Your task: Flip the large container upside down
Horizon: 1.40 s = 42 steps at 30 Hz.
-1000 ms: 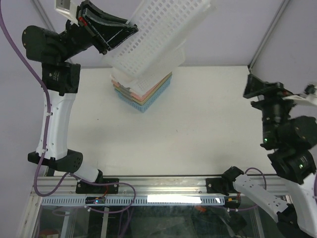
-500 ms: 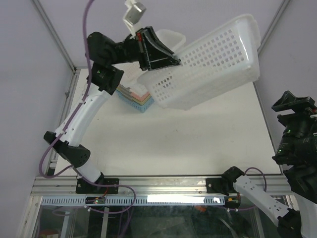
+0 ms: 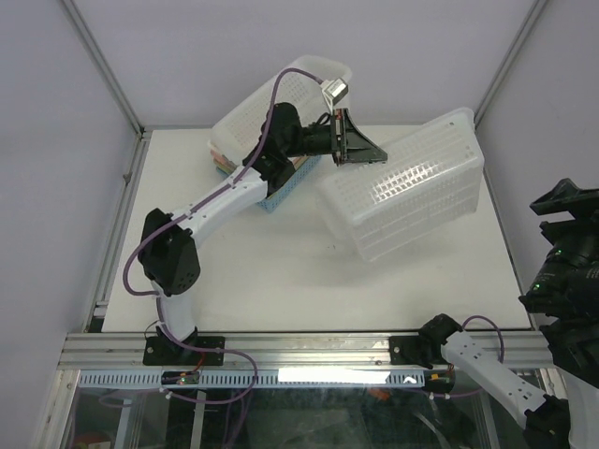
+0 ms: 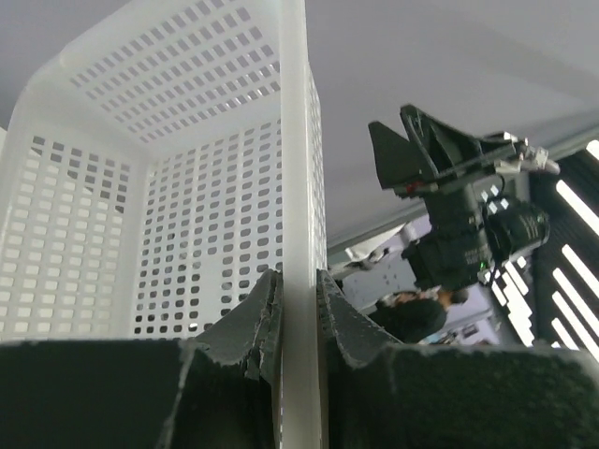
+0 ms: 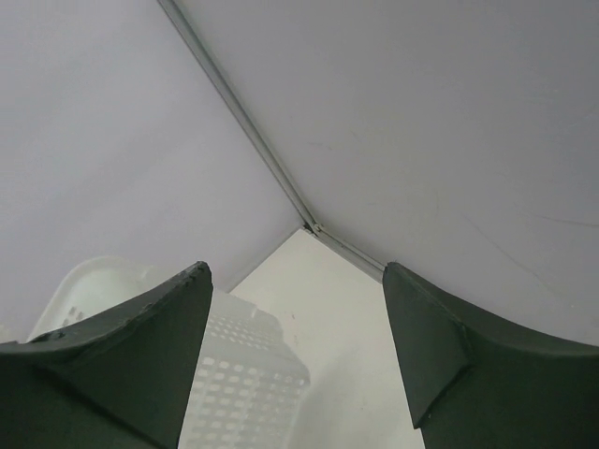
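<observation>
Your white table (image 3: 281, 271) sits inside pale lilac walls. Nearest you, at the right edge, the right gripper (image 5: 295, 309) is spread wide and empty, aimed up at the wall. Farther in, the left gripper (image 4: 298, 299) is clenched on the rim of the large container (image 3: 407, 192), which is at right of centre, tilted, a broad perforated face up. Beyond it is a stack of coloured baskets (image 3: 281, 192).
</observation>
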Motion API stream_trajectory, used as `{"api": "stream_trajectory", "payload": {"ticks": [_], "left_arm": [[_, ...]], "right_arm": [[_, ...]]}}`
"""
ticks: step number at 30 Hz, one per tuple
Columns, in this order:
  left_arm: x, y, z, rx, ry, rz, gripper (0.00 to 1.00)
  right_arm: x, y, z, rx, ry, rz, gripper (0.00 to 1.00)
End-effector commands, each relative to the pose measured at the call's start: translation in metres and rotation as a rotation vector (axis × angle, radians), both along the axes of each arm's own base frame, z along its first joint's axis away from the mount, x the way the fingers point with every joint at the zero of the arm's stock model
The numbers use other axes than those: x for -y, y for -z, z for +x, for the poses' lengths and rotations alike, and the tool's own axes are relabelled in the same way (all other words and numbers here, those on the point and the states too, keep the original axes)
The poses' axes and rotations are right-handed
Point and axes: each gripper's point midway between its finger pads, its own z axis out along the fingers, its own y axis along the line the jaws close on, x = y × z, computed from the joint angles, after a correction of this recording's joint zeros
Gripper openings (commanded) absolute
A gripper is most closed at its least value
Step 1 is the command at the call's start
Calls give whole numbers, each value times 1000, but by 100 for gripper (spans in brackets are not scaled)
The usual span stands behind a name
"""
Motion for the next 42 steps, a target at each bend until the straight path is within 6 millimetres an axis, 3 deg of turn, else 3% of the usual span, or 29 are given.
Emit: {"api": "stream_trajectory", "payload": {"ticks": [1,6,13,19,29,36,37,38,40,42], "left_arm": [[8,-37,0,-122,-44,-165,0],[33,-21,35,-281,-114,-182,0],[67,27,90,-519,-257,-209,0],[65,63,129,-701,-305,-390,0],[77,104,155,-772,-424,-400,0],[82,151,169,-849,-539,-349,0],[84,158,169,-852,-551,-329,2],[84,164,169,-855,-561,-311,12],[85,177,167,-852,-575,-272,42],[84,186,163,-837,-585,-238,57]], "right_arm": [[-8,-9,13,-24,9,-25,78],[-22,-21,21,53,-91,-6,78],[-40,-29,30,68,-195,-38,78],[-42,-35,30,57,-215,-71,78],[-41,-29,28,32,-222,-96,80],[-52,-18,35,10,-268,-83,81],[-56,-15,37,3,-281,-79,81],[-60,-11,40,-8,-296,-78,81],[-67,-2,45,-41,-318,-72,81],[-74,10,51,-78,-341,-69,82]]}}
